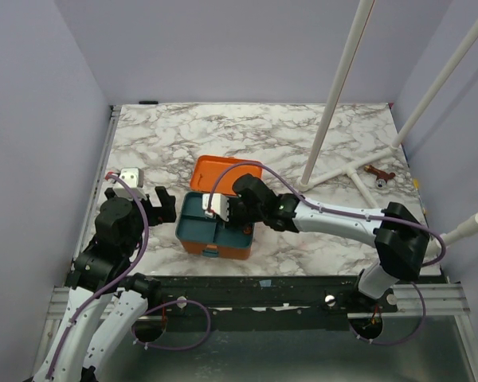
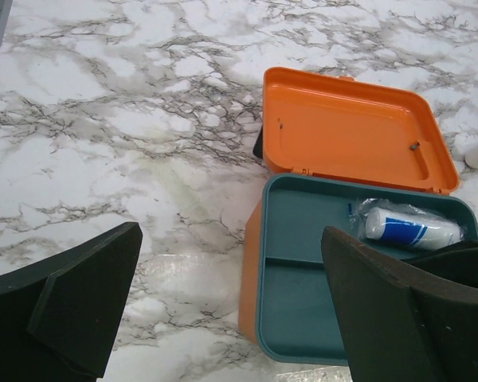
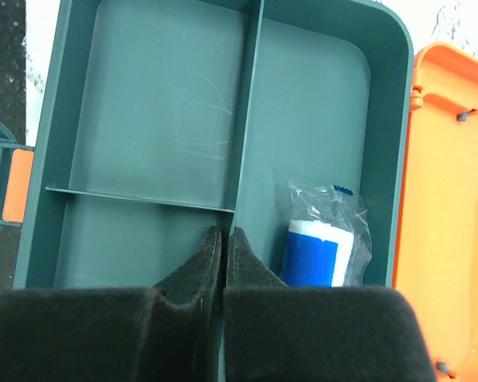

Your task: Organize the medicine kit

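Kit: orange medicine kit (image 1: pixel 220 173) at centre of the overhead view, on the table (image 1: pixel 303 127), lid tipped open toward the top of the frame.
Tray: dark teal tray (image 3: pixel 159 103) seated in the kit's base, split by thin walls into compartments.
Contents: one white and blue roll (image 3: pixel 315 259) in crinkled clear wrap, lying in the long compartment beside the lid hinge; other compartments bare.
Right pincer: right gripper (image 3: pixel 224 235) clenched, foam fingers pressed together with nothing seen between them, poised over the tray's dividing wall, just beside the roll.
Left pincer: left gripper (image 2: pixel 231 231) released, spread wide, at left of the kit and apart from it.
Step in hand, judged: probably clearing the tray for the next item.
Doing it well: straight lift first, away from the thin wall, no sideways drag against roll or tray.
Materials: smooth hard plastic, rounded corners; faint scratches on the tray floor; glossy veined marble; matte black foam pads.
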